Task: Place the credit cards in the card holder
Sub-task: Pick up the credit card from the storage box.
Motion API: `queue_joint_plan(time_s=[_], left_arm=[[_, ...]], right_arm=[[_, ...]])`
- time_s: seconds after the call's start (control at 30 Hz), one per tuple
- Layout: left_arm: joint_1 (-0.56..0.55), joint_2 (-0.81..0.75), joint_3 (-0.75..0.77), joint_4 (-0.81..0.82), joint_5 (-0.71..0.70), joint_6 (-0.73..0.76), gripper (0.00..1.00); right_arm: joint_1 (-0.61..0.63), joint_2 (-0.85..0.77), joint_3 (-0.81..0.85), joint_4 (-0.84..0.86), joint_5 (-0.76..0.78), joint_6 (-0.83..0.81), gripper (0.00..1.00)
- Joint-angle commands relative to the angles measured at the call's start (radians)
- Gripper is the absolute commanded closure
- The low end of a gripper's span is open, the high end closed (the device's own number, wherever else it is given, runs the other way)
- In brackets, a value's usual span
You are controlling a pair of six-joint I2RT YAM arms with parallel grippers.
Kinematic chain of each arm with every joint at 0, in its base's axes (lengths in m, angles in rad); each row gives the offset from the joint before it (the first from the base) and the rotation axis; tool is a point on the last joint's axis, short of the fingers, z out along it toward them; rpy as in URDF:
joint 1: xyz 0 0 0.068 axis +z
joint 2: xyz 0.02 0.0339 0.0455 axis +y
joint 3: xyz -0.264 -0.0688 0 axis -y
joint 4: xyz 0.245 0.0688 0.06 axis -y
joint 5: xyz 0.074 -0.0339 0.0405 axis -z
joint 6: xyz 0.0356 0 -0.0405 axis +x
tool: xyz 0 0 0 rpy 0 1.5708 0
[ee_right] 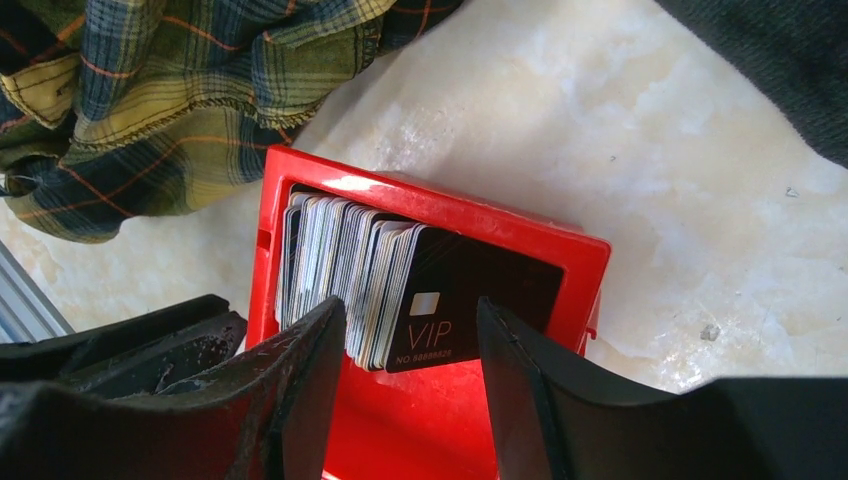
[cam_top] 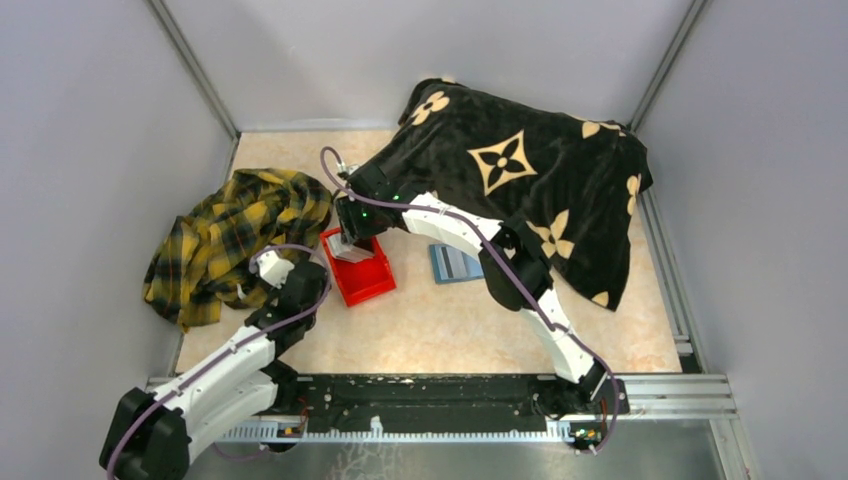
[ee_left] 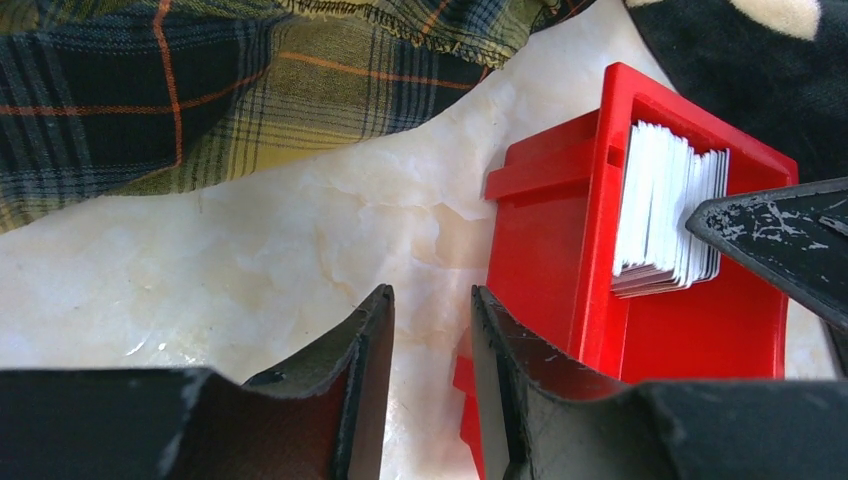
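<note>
Credit cards (ee_right: 345, 275) on edge as a tight stack inside the red bin (ee_right: 440, 212), against its far wall; frontmost face black, marked VIP, leaning a little away from the rest. Red bin on the marbled beige desk (cam_top: 450, 330), just beside the plaid cloth (cam_top: 235, 235) on its left.

Right gripper (ee_right: 410, 310) low over the bin, jaws apart, both fingers over the stack. Seen from the left wrist, one dark fingertip (ee_left: 725, 222) right at the outer card of the stack; touching or only close, hard to say from here. No card lifted clear of the others.

Left gripper (ee_left: 432, 300) just beside the bin's outer wall, above bare desk, jaws parted with nothing between them.

Card holder (cam_top: 455, 263) lying open and flat on the desk, to the right of the bin and apart from it, partly hidden under the right arm, at the edge of the black blanket (cam_top: 520, 170) with tan flower shapes.
</note>
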Motion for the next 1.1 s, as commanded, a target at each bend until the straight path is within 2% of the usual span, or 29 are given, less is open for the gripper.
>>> queue_joint_plan(time_s=[0.0,0.17,0.4,0.63,0.83,1.07], left_arm=[[0.040,-0.020,-0.045,0.113,0.084,0.037,0.59],[0.088,0.002,-0.078,0.211,0.176,0.089,0.58],[0.135,0.114,-0.067,0.309,0.302,0.125,0.56],[0.142,0.137,-0.047,0.323,0.321,0.141,0.56],[0.142,0.140,-0.030,0.305,0.327,0.144,0.56],[0.143,0.124,-0.031,0.293,0.324,0.143,0.56]], right_arm=[[0.010,0.031,0.079,-0.023,0.003,0.015,0.48],[0.012,0.066,0.114,-0.058,0.003,0.023,0.48],[0.017,0.064,0.095,-0.059,-0.030,0.038,0.49],[0.033,0.024,0.076,-0.061,-0.031,0.035,0.57],[0.056,-0.006,0.076,-0.067,-0.023,0.034,0.69],[0.075,-0.037,0.068,-0.079,0.001,0.029,0.74]])
